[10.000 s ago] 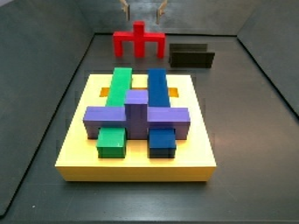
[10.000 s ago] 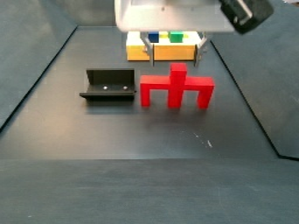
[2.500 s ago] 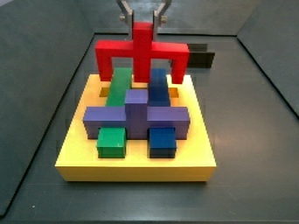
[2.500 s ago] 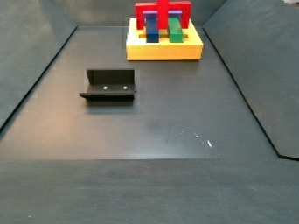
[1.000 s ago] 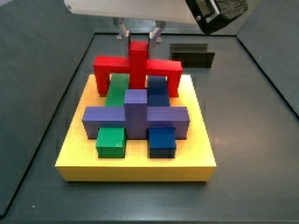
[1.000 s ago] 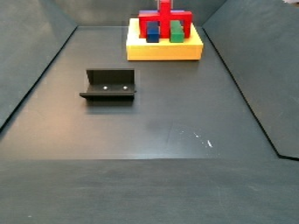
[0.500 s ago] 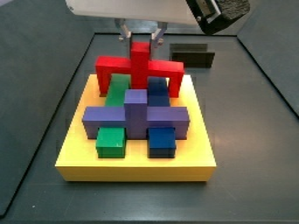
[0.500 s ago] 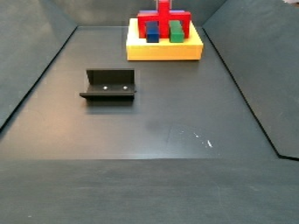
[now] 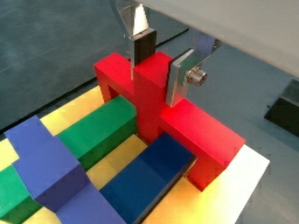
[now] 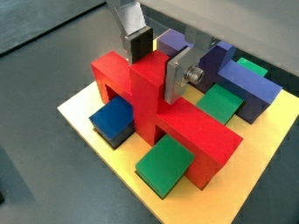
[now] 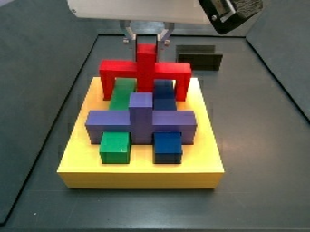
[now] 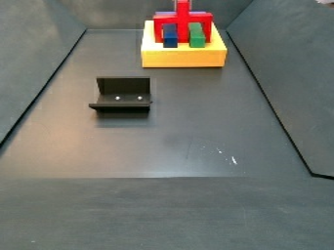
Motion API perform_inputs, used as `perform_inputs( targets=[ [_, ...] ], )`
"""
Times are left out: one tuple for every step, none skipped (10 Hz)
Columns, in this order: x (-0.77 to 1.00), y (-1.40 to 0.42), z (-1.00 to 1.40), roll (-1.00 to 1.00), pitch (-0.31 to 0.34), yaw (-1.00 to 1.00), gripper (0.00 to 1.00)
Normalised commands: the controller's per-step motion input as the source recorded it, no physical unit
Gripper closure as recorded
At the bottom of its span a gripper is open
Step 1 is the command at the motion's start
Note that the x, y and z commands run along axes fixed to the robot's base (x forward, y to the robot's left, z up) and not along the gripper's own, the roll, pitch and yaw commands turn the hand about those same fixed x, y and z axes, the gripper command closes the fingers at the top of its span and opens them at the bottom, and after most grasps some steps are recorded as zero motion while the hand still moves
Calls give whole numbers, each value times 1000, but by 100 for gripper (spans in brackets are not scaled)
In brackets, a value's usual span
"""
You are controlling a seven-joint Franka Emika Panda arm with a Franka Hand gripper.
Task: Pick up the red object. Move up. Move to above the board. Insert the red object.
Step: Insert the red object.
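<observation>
The red object (image 11: 145,68) stands on the yellow board (image 11: 140,172), its three legs set down beside and between the green bar (image 11: 125,88) and blue bar (image 11: 162,92), behind the purple cross block (image 11: 141,116). My gripper (image 11: 145,38) comes from above and is shut on its upright stem. In both wrist views the silver fingers (image 9: 181,74) press the stem of the red object (image 9: 176,122) from both sides; my gripper (image 10: 156,70) sits over the crossbar (image 10: 152,101). In a side view the red object (image 12: 183,21) and board (image 12: 183,57) are far back.
The dark fixture (image 12: 121,95) stands on the grey floor apart from the board, and shows behind the board in a side view (image 11: 200,59). Grey walls ring the floor. The ends of the green (image 11: 115,145) and blue (image 11: 169,147) bars show at the board's near end.
Since 2.5 s ago the red object has come down from above the bars onto the board. Over the last second my gripper and the red object have moved only slightly.
</observation>
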Motion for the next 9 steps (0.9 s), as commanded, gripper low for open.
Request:
perform_inputs(
  targets=[
    [0,0,-263,17,-40,214,100],
    [-49,0,-257,57,-23,74,100],
    [-160,0,-269,34,-54,0,100],
    [-100,-11,-471,0,-120,0,100],
    [-66,0,-749,0,-179,0,100],
    [-69,0,-806,-23,-229,0,100],
    [-206,0,-797,0,-240,0,100],
    [0,0,-86,56,33,0,100],
    [0,0,0,0,0,0,100]
  ],
)
